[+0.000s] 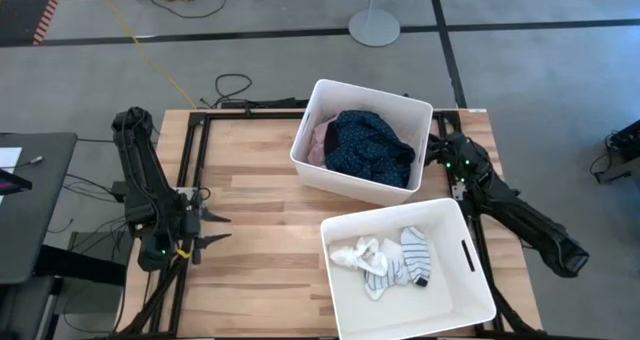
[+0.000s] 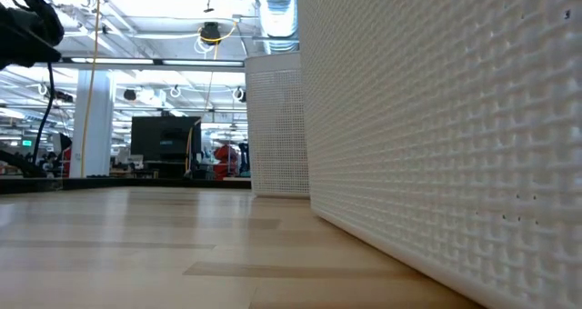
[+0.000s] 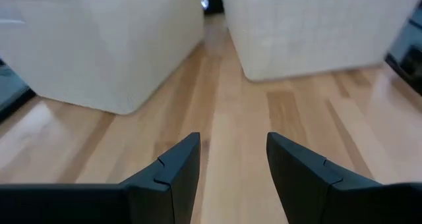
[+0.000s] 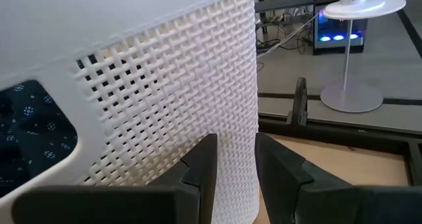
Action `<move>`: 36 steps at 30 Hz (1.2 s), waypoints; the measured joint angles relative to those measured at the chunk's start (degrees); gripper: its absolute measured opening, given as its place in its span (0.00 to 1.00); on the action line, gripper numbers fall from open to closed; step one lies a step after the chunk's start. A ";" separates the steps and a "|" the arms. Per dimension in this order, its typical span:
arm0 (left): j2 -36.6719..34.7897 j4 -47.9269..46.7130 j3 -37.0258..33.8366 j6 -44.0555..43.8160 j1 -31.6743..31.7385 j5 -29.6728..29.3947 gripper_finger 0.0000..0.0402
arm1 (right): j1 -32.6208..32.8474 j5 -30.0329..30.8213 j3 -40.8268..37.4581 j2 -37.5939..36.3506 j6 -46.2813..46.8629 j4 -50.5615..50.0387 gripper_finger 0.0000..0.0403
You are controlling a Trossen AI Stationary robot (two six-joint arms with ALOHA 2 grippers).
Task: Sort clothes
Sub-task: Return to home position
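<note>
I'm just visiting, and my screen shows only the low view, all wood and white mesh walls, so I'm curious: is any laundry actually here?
Observer: Yes. The high view looks down into one white bin, and it holds white and striped socks.
Operator: Only socks?
Observer: No. The other bin holds a navy dotted garment with a pink one tucked beside it.
Operator: And the arms' pincers?
Observer: Both are empty. The left pincer is open over the left side of the table, and the right pincer faces the other bin's mesh wall.
</note>
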 joint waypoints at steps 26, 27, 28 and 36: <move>0.00 -0.04 0.00 0.70 -0.01 9.75 0.42 | -0.04 0.18 0.00 0.00 0.02 -0.02 0.30; 0.00 -0.04 0.00 0.70 -0.01 9.75 0.42 | -0.04 0.18 0.00 0.00 0.02 -0.02 0.30; 0.00 -0.04 0.00 0.70 -0.01 9.75 0.42 | -0.04 0.18 0.00 0.00 0.02 -0.02 0.30; 0.00 -0.04 0.00 0.70 -0.01 9.73 0.42 | -0.07 0.18 0.00 0.00 0.02 -0.02 0.30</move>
